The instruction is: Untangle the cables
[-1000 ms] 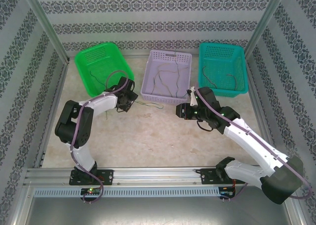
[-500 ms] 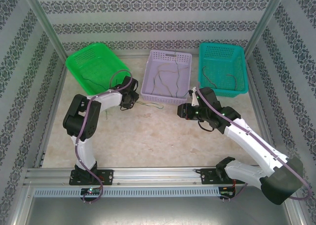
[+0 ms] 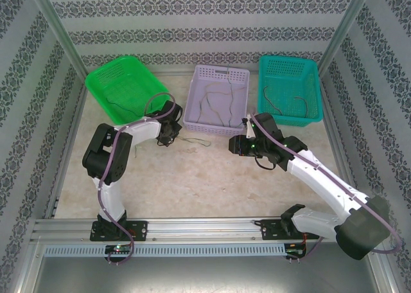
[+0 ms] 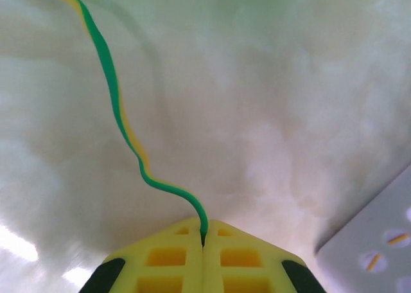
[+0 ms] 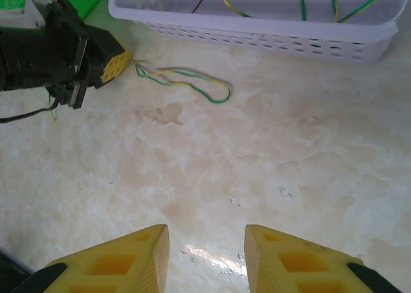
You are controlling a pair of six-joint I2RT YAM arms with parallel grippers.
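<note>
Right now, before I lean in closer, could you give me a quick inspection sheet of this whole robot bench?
Surface: pale marbled table, glossy.
Job's things: green-yellow cable looped on the table; more thin cables lie in the lilac basket, teal basket and green basket.
Clutter: nothing seen.
Grippers: left pincer shut on the green-yellow cable; right pincer open above the table, holding nothing.
Cables: purple arm cables run along both arms.
Surroundings: patterned walls, metal frame.
</note>
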